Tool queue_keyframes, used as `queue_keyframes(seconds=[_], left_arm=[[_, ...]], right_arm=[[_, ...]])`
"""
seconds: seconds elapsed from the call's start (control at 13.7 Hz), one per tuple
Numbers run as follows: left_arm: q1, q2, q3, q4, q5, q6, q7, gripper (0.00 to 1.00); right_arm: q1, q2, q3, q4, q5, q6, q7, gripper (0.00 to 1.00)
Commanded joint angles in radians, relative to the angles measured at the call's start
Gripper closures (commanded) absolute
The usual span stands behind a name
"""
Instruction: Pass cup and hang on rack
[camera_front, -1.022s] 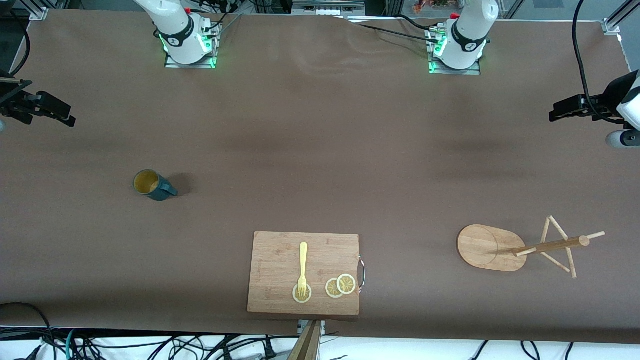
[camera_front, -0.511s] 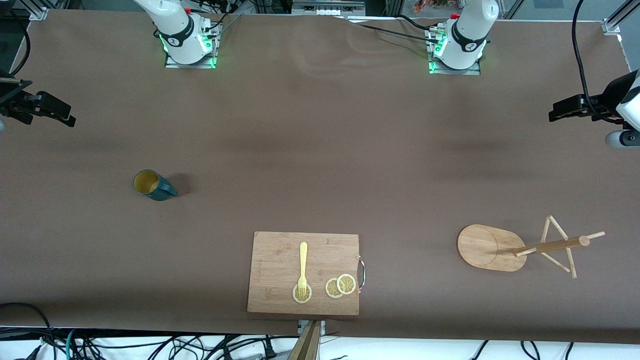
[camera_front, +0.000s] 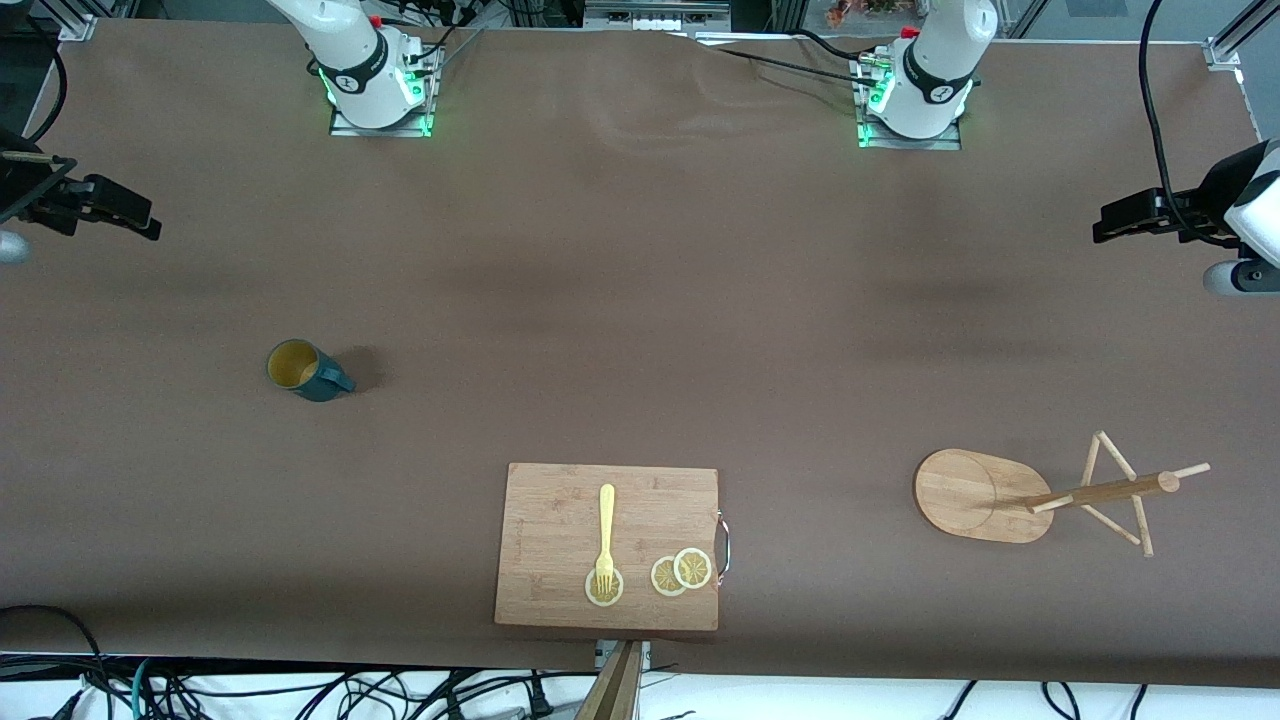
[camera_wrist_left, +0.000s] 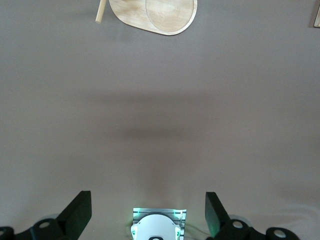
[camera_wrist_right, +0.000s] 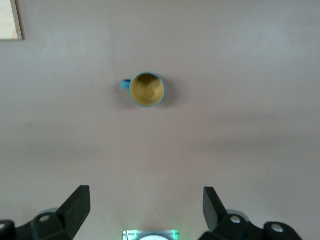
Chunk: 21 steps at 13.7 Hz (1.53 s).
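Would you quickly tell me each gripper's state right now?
Left gripper: open, holding nothing.
Right gripper: open, holding nothing.

showing matt brown cloth across the table (camera_front: 640, 300), faintly rippled near the arm bases. looking glazed and ceramic on the cup (camera_front: 300, 369), dark teal outside and mustard yellow inside, with a soft sheen. appearing as light bamboo on the rack (camera_front: 985, 495), smooth with visible grain on the base, post and thin pegs. reading as similar pale wood on the cutting board (camera_front: 560, 530), with a thin metal handle (camera_front: 724, 545) at one edge. seeming matt yellow plastic on the fork (camera_front: 606, 535). presenting matt black plastic on the left gripper (camera_wrist_left: 148, 215) and right gripper (camera_wrist_right: 146, 210), both spread wide.
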Motion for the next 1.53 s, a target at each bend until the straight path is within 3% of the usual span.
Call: queue_keyframes(seconds=[0.0,0.15,0.44,0.8,0.95,1.17,1.24,1.31,1.46], left_arm=[[-0.007,0.01,0.001,0.027,0.019,-0.01,0.003,0.0],[-0.007,0.01,0.001,0.027,0.019,-0.01,0.003,0.0],[-0.007,0.01,0.001,0.027,0.019,-0.01,0.003,0.0],[-0.007,0.01,0.001,0.027,0.019,-0.01,0.003,0.0],[-0.007,0.01,0.001,0.027,0.019,-0.01,0.003,0.0],[-0.007,0.01,0.001,0.027,0.019,-0.01,0.003,0.0],[-0.007,0.01,0.002,0.027,0.019,-0.01,0.003,0.0],[-0.007,0.01,0.001,0.027,0.019,-0.01,0.003,0.0],[-0.007,0.01,0.001,0.027,0.019,-0.01,0.003,0.0]], right_arm=[[0.007,0.058,-0.004,-0.016,-0.017,-0.063,-0.007,0.0],[0.007,0.098,-0.006,-0.059,-0.018,0.066,-0.001,0.0],[0.012,0.125,-0.004,-0.277,-0.032,0.565,0.005,0.0],[0.009,0.185,-0.006,-0.477,-0.02,0.887,0.008,0.0],[0.007,0.21,-0.006,-0.586,-0.02,1.102,0.008,0.0],[0.0,0.271,-0.007,-0.604,-0.02,1.185,0.008,0.02],[-0.001,0.282,-0.007,-0.604,-0.02,1.198,0.008,0.06],[-0.002,0.293,-0.007,-0.599,-0.02,1.196,0.007,0.21],[-0.001,0.309,-0.007,-0.596,-0.02,1.198,0.008,0.73]])
